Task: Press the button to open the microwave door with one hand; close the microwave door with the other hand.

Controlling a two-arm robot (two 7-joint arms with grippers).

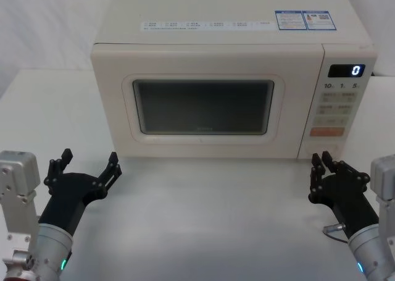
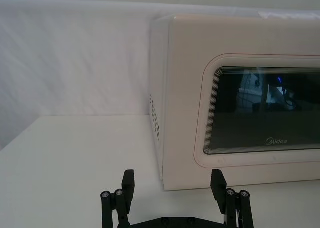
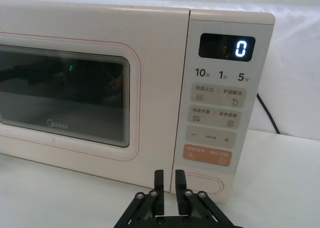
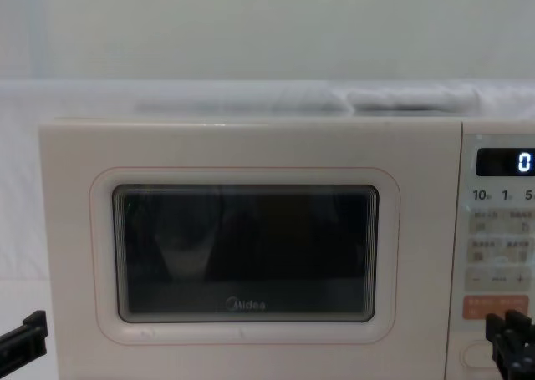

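At the near left of the white table [image 1: 203,219] the left gripper [image 1: 86,167] hovers low with its fingers spread wide and nothing between them — bare tabletop lies between it and the microwave [image 1: 231,99], whose front left corner stands just ahead in the left wrist view. The microwave sits square across the back of the table, with free surface along its left flank and a broad open strip along its whole front edge. The microwave door [image 1: 203,105] is shut flush with the cabinet, its dark window and Midea logo facing forward. Right of the door's edge comes the control panel, its display [image 1: 346,70] reading 0, an orange key [image 1: 326,131] lower down, and the button [image 3: 206,184] at the panel's bottom edge. The right gripper [image 1: 319,173] is near the panel's lower corner, fingers drawn almost together with only a narrow slit between and holding nothing; in the right wrist view its tips sit just short of the button, apart from it. A dark cord [image 3: 266,111] trails down behind the right side.
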